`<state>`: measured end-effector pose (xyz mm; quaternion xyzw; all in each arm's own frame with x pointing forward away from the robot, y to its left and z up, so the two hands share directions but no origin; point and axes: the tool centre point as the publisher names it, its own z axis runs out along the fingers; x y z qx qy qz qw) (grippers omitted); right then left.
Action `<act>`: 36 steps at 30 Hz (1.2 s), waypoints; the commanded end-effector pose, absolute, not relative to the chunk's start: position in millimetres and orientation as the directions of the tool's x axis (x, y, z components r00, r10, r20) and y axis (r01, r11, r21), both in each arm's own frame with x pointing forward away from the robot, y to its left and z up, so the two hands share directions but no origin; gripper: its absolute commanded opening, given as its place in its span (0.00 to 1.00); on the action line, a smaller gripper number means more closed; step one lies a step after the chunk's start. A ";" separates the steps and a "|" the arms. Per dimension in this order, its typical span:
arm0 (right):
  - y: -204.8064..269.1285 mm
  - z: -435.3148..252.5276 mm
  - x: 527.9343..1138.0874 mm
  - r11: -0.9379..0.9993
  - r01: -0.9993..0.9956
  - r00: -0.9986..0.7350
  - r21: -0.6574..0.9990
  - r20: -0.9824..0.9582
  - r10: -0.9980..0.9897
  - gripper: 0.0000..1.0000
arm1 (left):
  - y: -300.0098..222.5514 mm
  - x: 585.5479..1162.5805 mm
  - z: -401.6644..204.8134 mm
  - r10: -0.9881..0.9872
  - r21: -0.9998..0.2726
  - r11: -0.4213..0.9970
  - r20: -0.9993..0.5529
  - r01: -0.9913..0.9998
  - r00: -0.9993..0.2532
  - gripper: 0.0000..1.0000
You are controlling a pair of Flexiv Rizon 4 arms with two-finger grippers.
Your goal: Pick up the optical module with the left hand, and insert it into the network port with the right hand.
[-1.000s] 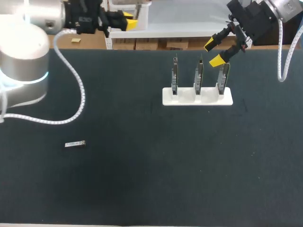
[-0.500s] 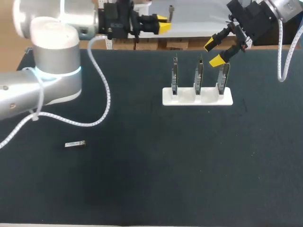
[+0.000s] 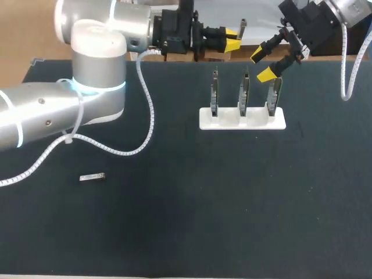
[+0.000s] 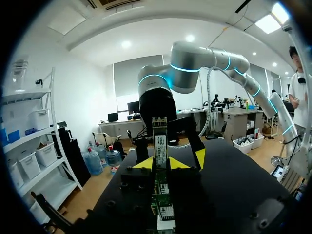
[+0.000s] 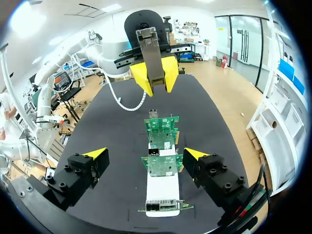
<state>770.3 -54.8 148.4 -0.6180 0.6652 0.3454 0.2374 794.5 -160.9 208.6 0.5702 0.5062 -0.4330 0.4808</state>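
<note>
Optical module [image 5: 148,48], slim grey metal bar

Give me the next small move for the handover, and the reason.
Probably bring the optical module across to the right gripper. The left gripper is shut on it and holds it upright, the right gripper's fingers stand open and empty above the network cards, and a clear gap separates the two grippers.

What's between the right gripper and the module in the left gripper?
Only open air, above three upright network cards in a white holder; the right wrist view shows it.
</note>
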 end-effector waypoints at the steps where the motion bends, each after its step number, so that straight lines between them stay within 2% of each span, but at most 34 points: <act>1: -54.5 148.4 768.4 0.001 -0.987 -0.123 0.162 -0.743 -0.658 1.00 | -162.7 797.1 203.6 0.152 0.105 -0.034 -0.982 0.994 0.109 0.00; 36: -54.5 148.4 768.4 0.001 -0.987 -0.123 0.162 -0.743 -0.658 1.00 | -185.9 785.2 176.3 0.056 -0.007 -0.047 -0.998 0.999 -0.004 0.00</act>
